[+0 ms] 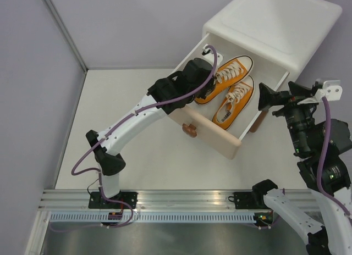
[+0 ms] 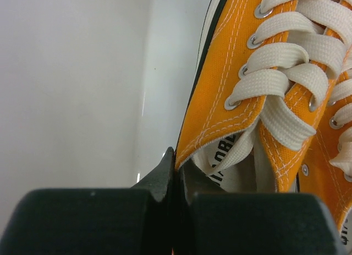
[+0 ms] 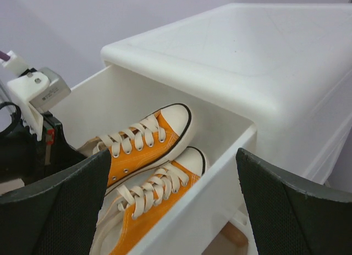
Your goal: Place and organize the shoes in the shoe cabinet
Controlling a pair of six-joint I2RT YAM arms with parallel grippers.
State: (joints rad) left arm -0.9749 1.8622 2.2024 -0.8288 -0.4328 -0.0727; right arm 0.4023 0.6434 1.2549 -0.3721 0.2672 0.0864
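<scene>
Viewing all three feeds, I report the following, with each position referenced to the drawer point(image 1: 212, 138).

1. Cabinet point(image 1: 275, 29): white, standing at the far right of the table point(image 1: 132, 117). The drawer is pulled out of it, with its knob point(image 1: 189, 129) on the front panel.
2. Shoes: two orange sneakers lie side by side inside the drawer, soles down, toes toward the drawer's back and heels toward its front panel. The held shoe point(image 1: 231, 73) lies nearer the drawer's left wall. The second shoe point(image 1: 235, 104) lies beside it, nearer the right wall.
3. Left gripper point(image 2: 176, 164): reaches down into the drawer at the heel end of the held shoe. Its fingers are pressed together, pinching the canvas edge of the shoe opening between them.
4. Right gripper point(image 3: 173, 211): positioned outside the drawer, off its right wall and above its rim. Its fingers point(image 3: 55, 200) are spread wide, holding nothing and touching nothing.
</scene>
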